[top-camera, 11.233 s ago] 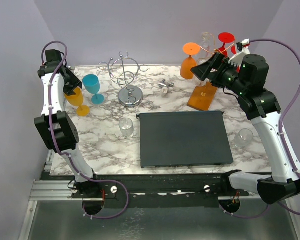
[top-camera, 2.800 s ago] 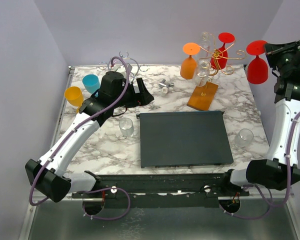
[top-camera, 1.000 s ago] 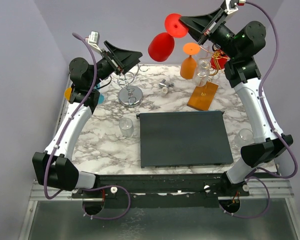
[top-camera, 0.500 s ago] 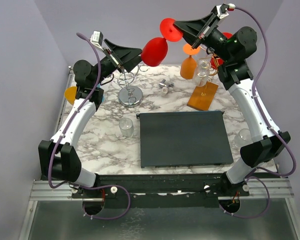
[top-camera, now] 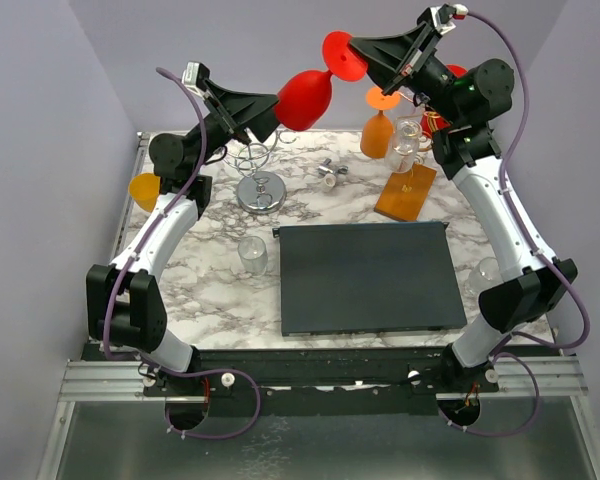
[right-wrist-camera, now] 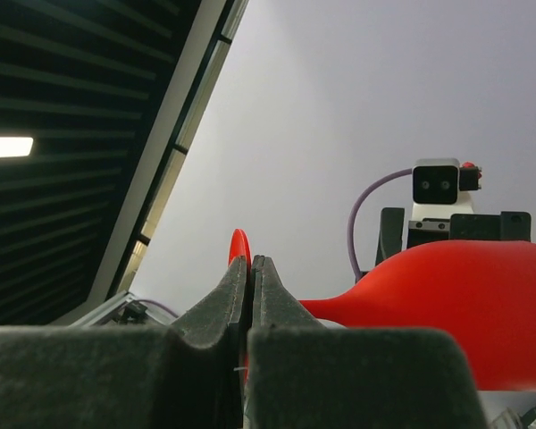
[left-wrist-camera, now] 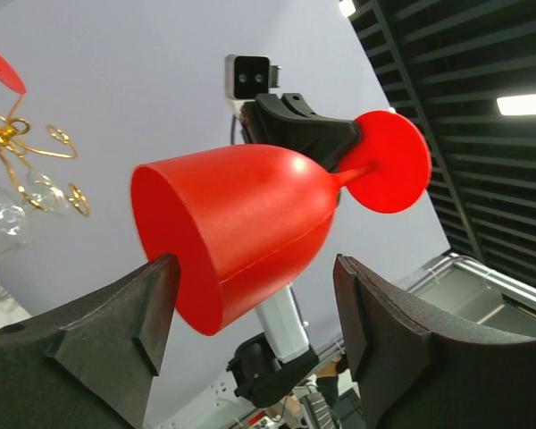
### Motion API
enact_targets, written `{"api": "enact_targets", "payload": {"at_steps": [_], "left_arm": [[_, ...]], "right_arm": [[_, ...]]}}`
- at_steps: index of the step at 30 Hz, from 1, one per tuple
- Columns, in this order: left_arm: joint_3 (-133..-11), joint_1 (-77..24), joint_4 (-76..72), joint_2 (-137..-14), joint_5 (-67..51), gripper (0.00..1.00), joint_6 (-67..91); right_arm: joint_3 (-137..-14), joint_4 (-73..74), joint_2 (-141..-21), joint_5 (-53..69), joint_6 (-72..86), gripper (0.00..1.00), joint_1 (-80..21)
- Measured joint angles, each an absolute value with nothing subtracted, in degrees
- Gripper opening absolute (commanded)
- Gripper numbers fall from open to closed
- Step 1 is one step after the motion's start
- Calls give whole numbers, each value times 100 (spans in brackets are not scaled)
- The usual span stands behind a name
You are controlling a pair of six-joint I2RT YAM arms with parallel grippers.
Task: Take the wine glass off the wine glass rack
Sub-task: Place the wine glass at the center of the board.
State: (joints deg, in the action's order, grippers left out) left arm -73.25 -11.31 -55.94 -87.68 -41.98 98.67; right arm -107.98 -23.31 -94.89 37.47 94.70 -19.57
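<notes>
A red wine glass [top-camera: 302, 98] hangs sideways in the air above the table's back, clear of the wine glass rack. My right gripper [top-camera: 358, 55] is shut on the edge of its round foot [right-wrist-camera: 238, 246]. The bowl [left-wrist-camera: 241, 232] lies between the fingers of my left gripper [left-wrist-camera: 255, 277], which is open; its left pad is at the rim, its right pad stands apart. The rack has a wooden base [top-camera: 405, 192] and gold wire hooks [top-camera: 430, 105]. An orange glass [top-camera: 378, 130] and a clear glass [top-camera: 408, 140] hang on it.
A silver chrome stand [top-camera: 258, 180] stands below my left gripper. A dark mat [top-camera: 370, 275] lies mid-table, with a clear cup [top-camera: 253, 255] to its left and another [top-camera: 490, 272] to its right. An orange glass [top-camera: 145, 188] sits at far left.
The right arm carried the red glass leftward, bowl first, toward the left gripper. The left gripper rose to meet it, and its jaws have widened around the bowl.
</notes>
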Motion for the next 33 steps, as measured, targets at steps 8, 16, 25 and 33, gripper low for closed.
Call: {"api": "enact_targets", "payload": {"at_steps": [8, 16, 25, 33], "left_arm": [[-7341, -1138, -6082, -8768, -4206, 52, 10331], [-7341, -1162, -6296, -8770, -4261, 13, 10628], [-7360, -1116, -6847, -8652, -4091, 0, 10912], [-7150, -1131, -6042, -8340, -4239, 0, 10366]], "right_arm": [[-10803, -2576, -9692, 3868, 9751, 0, -1957], [-10807, -2923, -9730, 3942, 9998, 1, -1955], [-10217, -2812, -9596, 3723, 9776, 41, -1826], [-9747, -1194, -8807, 3343, 8093, 85, -1894]]}}
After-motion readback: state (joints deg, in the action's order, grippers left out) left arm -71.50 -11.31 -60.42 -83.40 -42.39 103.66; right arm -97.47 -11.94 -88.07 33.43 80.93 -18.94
